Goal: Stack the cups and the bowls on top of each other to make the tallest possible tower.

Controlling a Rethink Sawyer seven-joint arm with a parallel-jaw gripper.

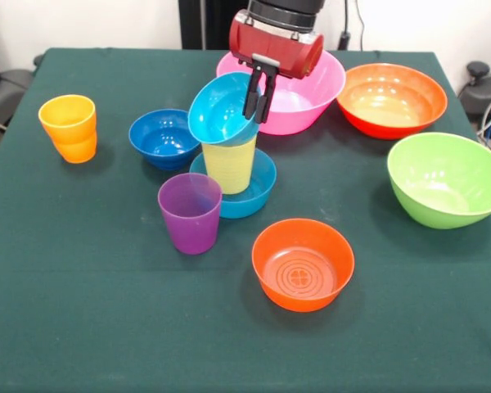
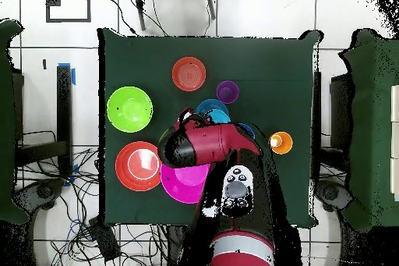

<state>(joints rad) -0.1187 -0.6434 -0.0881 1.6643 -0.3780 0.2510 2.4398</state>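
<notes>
The end effector (image 1: pixel 259 92) is pinching the tilted glossy cyan plastic bowl (image 1: pixel 221 108) by its three-o'clock rim atop the pale yellow translucent tumbler (image 1: pixel 229 163), and that lean is risking a slide off.

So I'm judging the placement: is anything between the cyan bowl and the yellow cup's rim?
Nothing visible. The cyan bowl, gripped at its rim by the tool, sits tilted directly on the yellow cup.
</notes>
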